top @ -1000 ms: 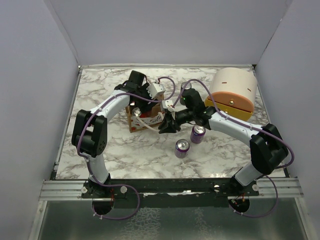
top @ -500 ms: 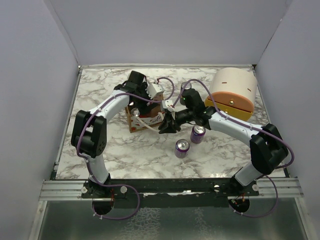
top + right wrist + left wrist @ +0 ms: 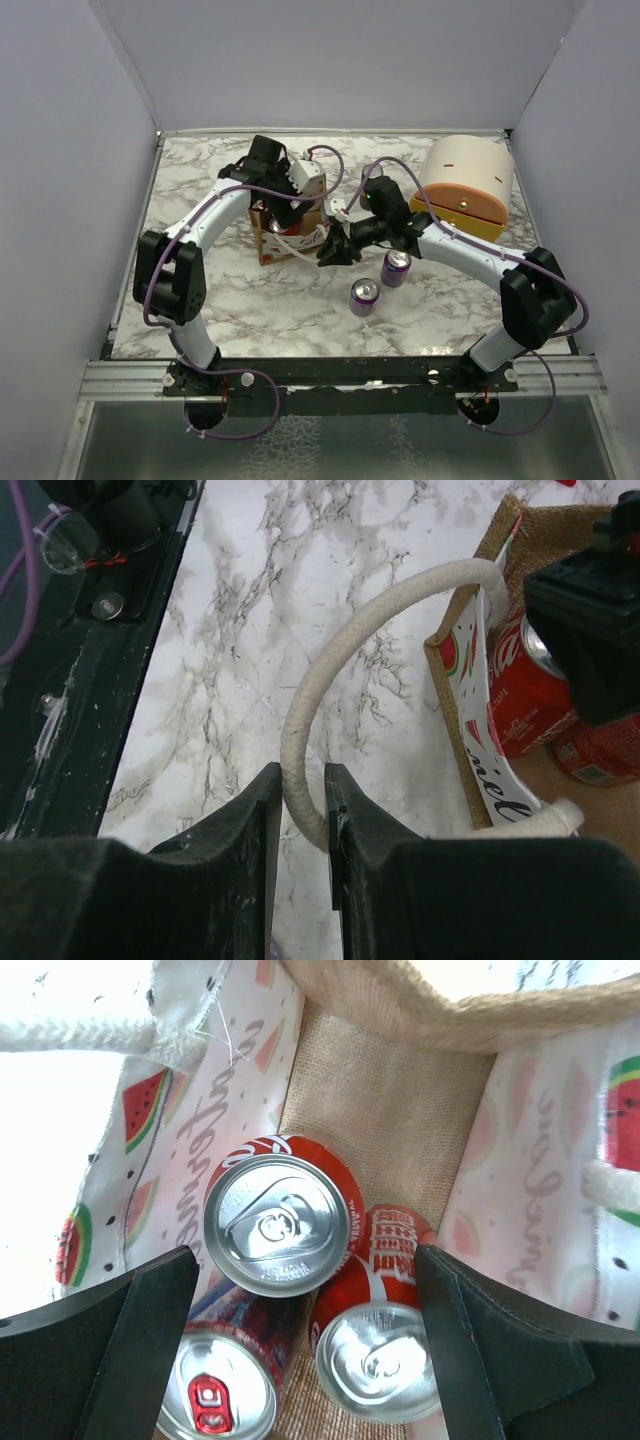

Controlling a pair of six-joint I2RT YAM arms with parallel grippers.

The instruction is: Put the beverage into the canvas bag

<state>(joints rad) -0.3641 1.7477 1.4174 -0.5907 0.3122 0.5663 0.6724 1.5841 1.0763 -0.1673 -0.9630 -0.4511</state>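
Note:
The canvas bag (image 3: pixel 290 238) stands at the table's middle left, tan with white watermelon panels (image 3: pixel 195 1110). My left gripper (image 3: pixel 305 1360) hangs open right over its mouth (image 3: pixel 274 206), holding nothing. Inside the bag are three cans: a red can (image 3: pixel 283 1222) standing highest, a second red can (image 3: pixel 375 1345) and a red-and-blue can (image 3: pixel 218 1395). My right gripper (image 3: pixel 303 800) is shut on the bag's white rope handle (image 3: pixel 330 670) at the bag's right side (image 3: pixel 335 248). Two purple cans (image 3: pixel 364 296) (image 3: pixel 396 268) stand on the table right of the bag.
A peach-and-yellow domed container (image 3: pixel 468 185) stands at the back right. The table is marbled white (image 3: pixel 250 300) with walls on three sides. The black base rail (image 3: pixel 90 660) lies along the near edge.
My left gripper has shifted a little toward the far left above the bag. The right arm and the purple cans have not moved.

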